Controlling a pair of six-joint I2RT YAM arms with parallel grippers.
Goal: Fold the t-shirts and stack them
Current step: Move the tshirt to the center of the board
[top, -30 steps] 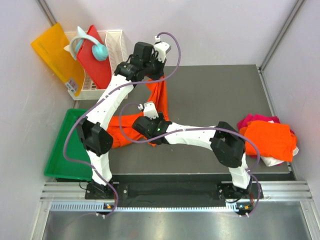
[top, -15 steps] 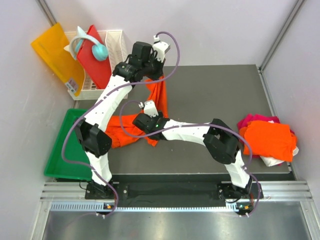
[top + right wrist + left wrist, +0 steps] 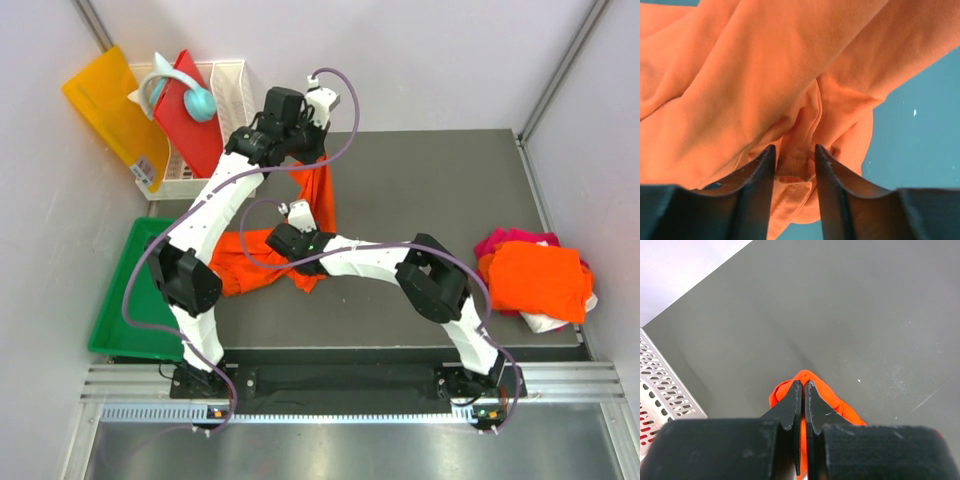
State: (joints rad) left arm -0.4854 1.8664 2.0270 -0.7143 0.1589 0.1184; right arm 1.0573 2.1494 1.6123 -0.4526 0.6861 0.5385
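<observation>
I see the left gripper [image 3: 802, 385] with its jaws pressed almost together, only a hairline slit between the black fingers. They pinch a small bunched fold of the orange t-shirt [image 3: 318, 195], which pokes out past the tips towards 12 o'clock in the wrist view. From the top camera that pinch sits at about 11 o'clock on the dark grey table [image 3: 430, 190], close to the far edge. A narrow band of cloth runs from there towards 6 o'clock. The right gripper [image 3: 794, 150] has its jaws a little apart, and a raised ridge of the same shirt fills the gap and touches both inner faces, and it is still closing on the fabric. Around that ridge the cloth lies in broad soft folds with a stitched hem curling below the tips. Overhead, the rest of the shirt spreads in a crumpled mass at about 9 o'clock on the table, its left end just beside the green tray [image 3: 125, 300]; the arms hide part of it. At 3 o'clock, well apart, a second orange t-shirt [image 3: 535, 278] lies on top of a magenta-pink t-shirt [image 3: 510, 240] at the table's right edge.
</observation>
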